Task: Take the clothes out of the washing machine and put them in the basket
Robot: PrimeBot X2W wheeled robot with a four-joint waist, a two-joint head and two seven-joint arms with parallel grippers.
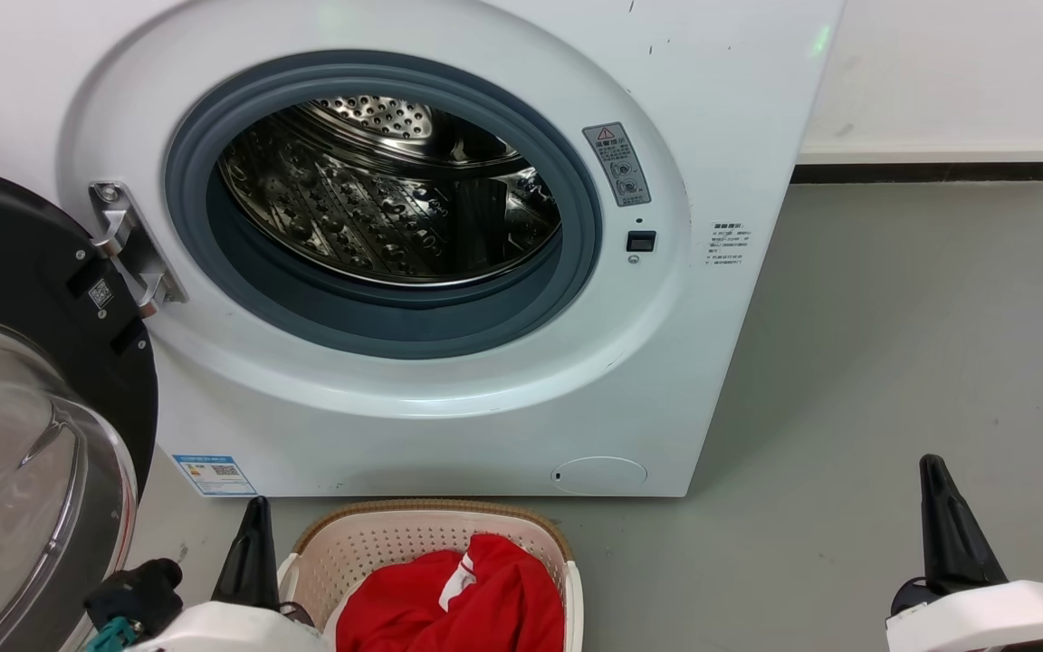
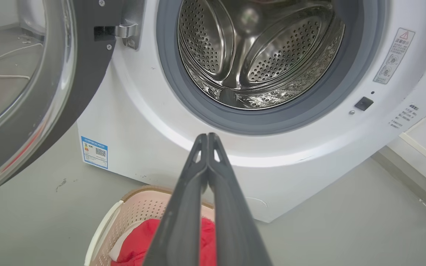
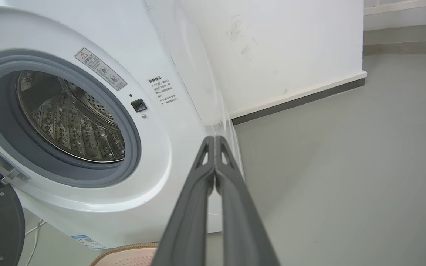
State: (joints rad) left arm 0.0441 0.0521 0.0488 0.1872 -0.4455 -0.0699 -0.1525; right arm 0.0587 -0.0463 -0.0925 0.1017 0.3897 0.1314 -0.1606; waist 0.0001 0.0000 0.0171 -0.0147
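The front-loading washing machine (image 1: 449, 426) stands against the wall. Its black-framed glass door (image 1: 23, 299) is swung wide to my left, which leaves the porthole free for reaching in. Through the grey seal, the part of the steel drum (image 1: 377, 208) I can see is bare perforated metal. The cream laundry basket (image 1: 431, 509) sits on the floor just in front of the washer, below the porthole, so a load has only a short way to travel. Inside it lie the red clothes (image 1: 476, 602), bunched low, with a strip of white trim showing.

My left gripper (image 2: 207, 137) hangs above the basket with its fingers pressed together and nothing between them. My right gripper (image 3: 215, 139) is off to the washer's right side over bare floor, likewise pinched closed and holding nothing. I judge both to be parked clear of the work, and the unloading looks done or close to it.

Counted: one washer, one door, one basket, two grippers, and one red heap; I cannot tell how many garments it holds.
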